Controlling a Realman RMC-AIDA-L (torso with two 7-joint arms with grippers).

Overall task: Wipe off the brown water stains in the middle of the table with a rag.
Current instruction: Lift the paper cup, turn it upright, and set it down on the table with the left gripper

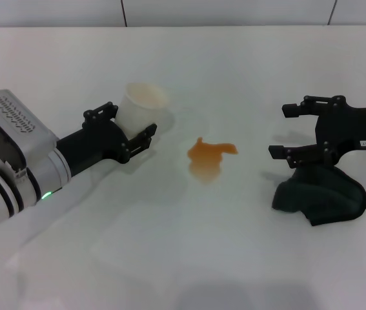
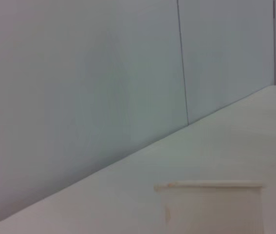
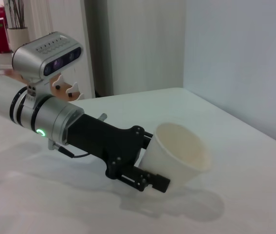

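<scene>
The brown water stains [image 1: 208, 155] form one orange-brown blotch in the middle of the white table [image 1: 189, 258]. The dark rag [image 1: 321, 194] lies crumpled at the right, just under and in front of my right gripper [image 1: 290, 131]. That gripper is open, with nothing between its fingers and its lower finger close above the rag. My left gripper [image 1: 130, 124] is left of the stain, shut on a tilted white paper cup [image 1: 141, 106]. The right wrist view shows the left gripper [image 3: 153, 160] and the cup [image 3: 179, 156]. The cup rim [image 2: 211, 185] also appears in the left wrist view.
A pale wall [image 2: 103, 87] runs along the table's far edge. Bare tabletop lies between the stain and the rag, and toward the near edge.
</scene>
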